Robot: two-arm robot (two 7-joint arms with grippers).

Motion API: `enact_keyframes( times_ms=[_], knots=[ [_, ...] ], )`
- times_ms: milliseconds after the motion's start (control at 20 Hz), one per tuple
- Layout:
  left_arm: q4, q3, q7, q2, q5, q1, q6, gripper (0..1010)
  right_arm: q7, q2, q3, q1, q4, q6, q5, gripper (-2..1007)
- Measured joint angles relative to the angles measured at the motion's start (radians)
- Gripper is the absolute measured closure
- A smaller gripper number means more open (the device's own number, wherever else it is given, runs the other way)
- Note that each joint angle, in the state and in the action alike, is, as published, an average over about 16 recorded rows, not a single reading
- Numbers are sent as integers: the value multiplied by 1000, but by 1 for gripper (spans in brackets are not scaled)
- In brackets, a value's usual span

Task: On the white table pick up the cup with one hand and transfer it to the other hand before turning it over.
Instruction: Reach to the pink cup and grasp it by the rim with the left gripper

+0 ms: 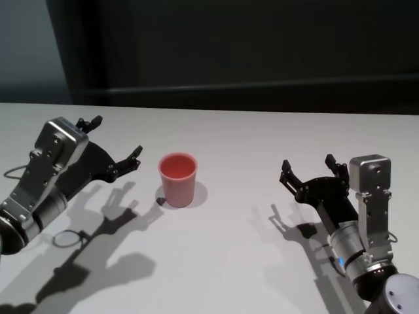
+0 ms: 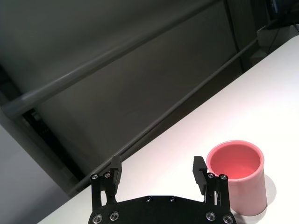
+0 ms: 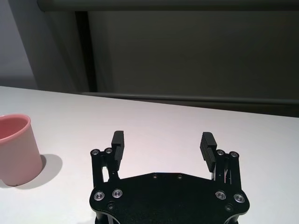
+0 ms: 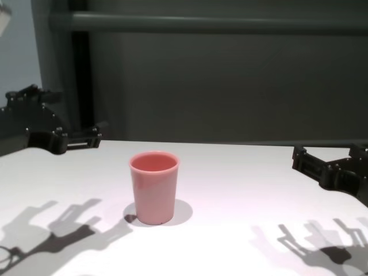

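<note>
The salmon-pink cup [image 1: 178, 179] stands upright, rim up, on the white table [image 1: 249, 144], a little left of centre. My left gripper [image 1: 116, 139] hovers open just left of it, fingers apart and empty; in the left wrist view the cup [image 2: 238, 177] sits beside one fingertip [image 2: 198, 166], outside the gap. My right gripper [image 1: 308, 167] is open and empty well to the right of the cup. The right wrist view shows the cup [image 3: 15, 149] far off to the side of that gripper [image 3: 162, 142]. In the chest view the cup [image 4: 153, 187] stands between both grippers.
Dark wall panels and a rail run behind the table's far edge [image 1: 262, 112]. Shadows of both arms fall on the table in front. A thin cable loop [image 1: 65, 238] lies by the left arm.
</note>
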Motion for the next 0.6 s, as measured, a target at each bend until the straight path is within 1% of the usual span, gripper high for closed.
enact_keyframes(
  times_ms=[150,300,450,600],
  knots=[
    [-30,26,-61,57,36,-33,15,7,0,0,0,0,0,0,0,5],
    [-54,61,-122,113,75,-73,28,7,0,0,0,0,0,0,0,5],
    [-70,104,-180,166,120,-120,39,7,0,0,0,0,0,0,0,5],
    [-78,152,-232,212,168,-171,48,7,0,0,0,0,0,0,0,5]
  ],
)
